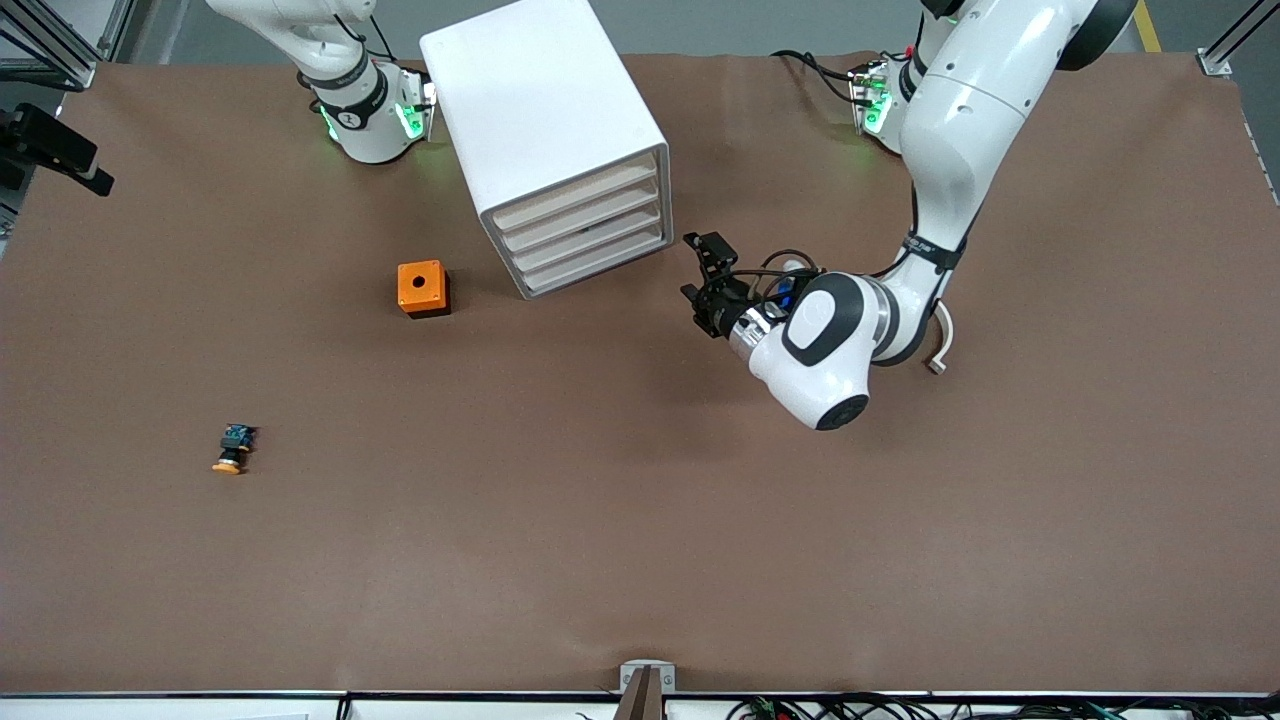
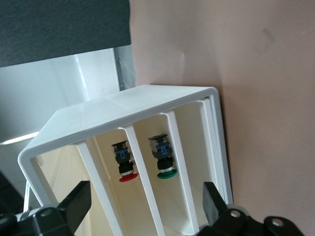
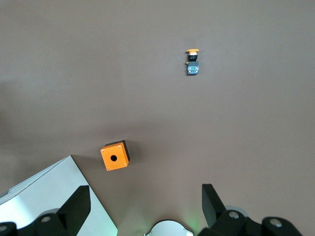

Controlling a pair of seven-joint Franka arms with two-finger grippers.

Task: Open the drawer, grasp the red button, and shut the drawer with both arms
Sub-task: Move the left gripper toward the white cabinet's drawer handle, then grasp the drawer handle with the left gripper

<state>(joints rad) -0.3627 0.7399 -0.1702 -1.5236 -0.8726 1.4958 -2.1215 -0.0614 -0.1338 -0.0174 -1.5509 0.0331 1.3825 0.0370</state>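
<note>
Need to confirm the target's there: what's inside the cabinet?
In the left wrist view, the cabinet holds a red-capped button and a green-capped button in adjacent slots. The other slots are only partly visible.

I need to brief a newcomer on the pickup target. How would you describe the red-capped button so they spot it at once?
Find the white cabinet toward the robots' end of the table, then look in through its slatted front, as the left wrist view does. Two small buttons lie in neighbouring compartments; the red-capped button is the one beside the green-capped button.
</note>
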